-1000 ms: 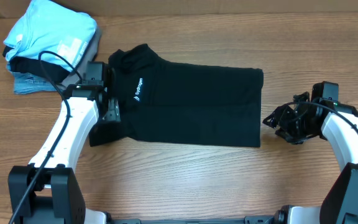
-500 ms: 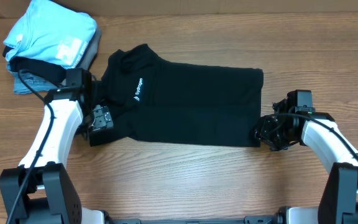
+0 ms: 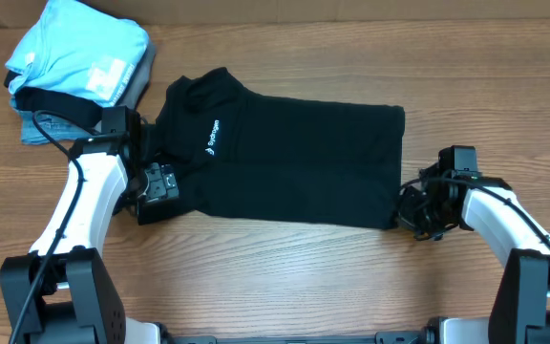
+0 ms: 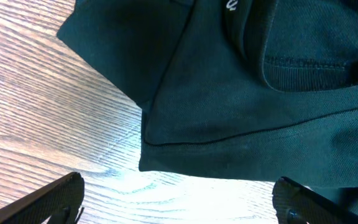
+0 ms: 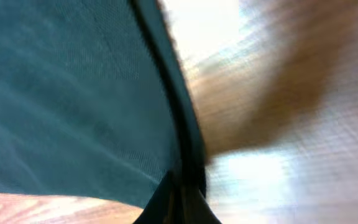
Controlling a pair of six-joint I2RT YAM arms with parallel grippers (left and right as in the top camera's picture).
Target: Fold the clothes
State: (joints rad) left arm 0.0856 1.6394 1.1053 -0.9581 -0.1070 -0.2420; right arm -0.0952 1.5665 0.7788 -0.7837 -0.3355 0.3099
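Observation:
The clothes, a black collared shirt with a small white chest logo, lie flat across the middle of the wooden table, collar to the left. My left gripper hovers open over the near-left sleeve corner. In the left wrist view the black fabric lies just beyond the left gripper, and only bare wood shows between its fingers. My right gripper sits at the near-right hem corner. The right wrist view shows the right gripper shut, with the shirt's hem edge running into the jaws.
A light-blue folded garment tops a pile of grey and denim-blue folded items at the back left, close behind the left arm. Bare wood table lies in front of the shirt.
The right gripper moved left to the shirt's near-right corner and shut on the hem. The left gripper slid toward the near-left sleeve corner and opened a little wider.

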